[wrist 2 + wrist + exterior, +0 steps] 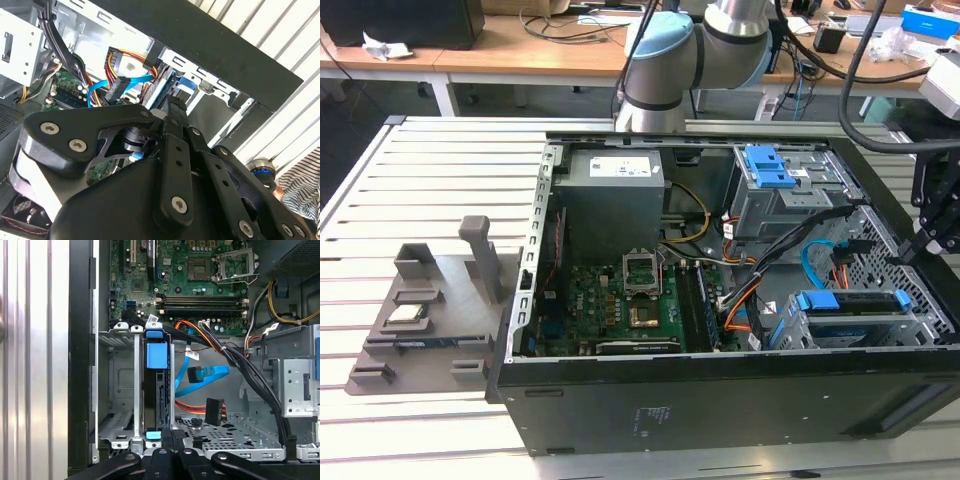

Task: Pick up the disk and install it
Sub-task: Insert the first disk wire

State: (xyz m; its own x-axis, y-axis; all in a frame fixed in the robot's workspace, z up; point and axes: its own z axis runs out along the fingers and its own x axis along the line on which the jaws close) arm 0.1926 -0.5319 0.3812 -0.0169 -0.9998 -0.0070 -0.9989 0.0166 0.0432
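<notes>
Your gripper (pixel 172 437) sits at the end of the drive cage (pixel 125 390) in the open computer case (pixel 720 400), fingers drawn together with nothing between them, tips right at the disk's near blue rail end in the first wrist view. The disk (pixel 159 390) already stands on edge in that cage slot, blue tab (pixel 155 356) on top; in the exterior view you see it (pixel 855 305) at the case's near corner on the exterior view's right. Loose blue data cable (pixel 200 377) and orange-red power wires (pixel 192 407) lie just beside the cage, and the motherboard (pixel 620 300) sits further in.
</notes>
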